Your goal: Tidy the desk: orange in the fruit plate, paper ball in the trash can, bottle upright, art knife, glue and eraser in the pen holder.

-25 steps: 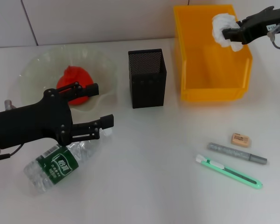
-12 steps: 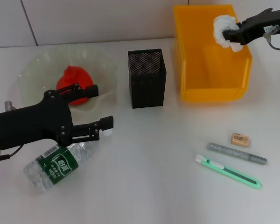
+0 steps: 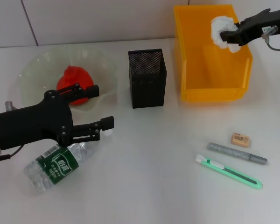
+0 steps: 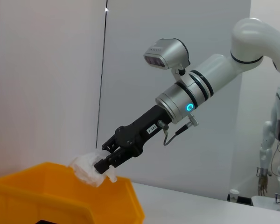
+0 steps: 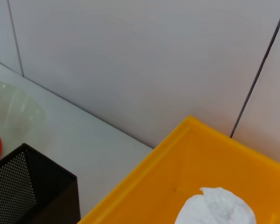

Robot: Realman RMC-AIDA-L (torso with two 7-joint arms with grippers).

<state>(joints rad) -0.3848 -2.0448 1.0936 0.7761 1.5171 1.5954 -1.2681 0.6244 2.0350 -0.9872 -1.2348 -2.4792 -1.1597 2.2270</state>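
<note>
The right gripper (image 3: 227, 36) hangs over the yellow bin (image 3: 213, 88) at the far right of the surface (image 3: 154, 177), its jaws pinching the white paper ball (image 3: 220, 27) above the bin's open top. The left gripper (image 3: 102, 107) sits high over the lying bottle (image 3: 56, 163), jaws spread, just in front of the plate (image 3: 37, 70) that holds the orange (image 3: 73, 77). The black mesh holder (image 3: 147, 78) stands between plate and bin, while the eraser (image 3: 241, 139), grey glue stick (image 3: 236, 153) and green knife (image 3: 228, 171) lie together near the front right.

White desk (image 3: 154, 186), pale tiled wall (image 3: 84, 21) with dark seams behind
</note>
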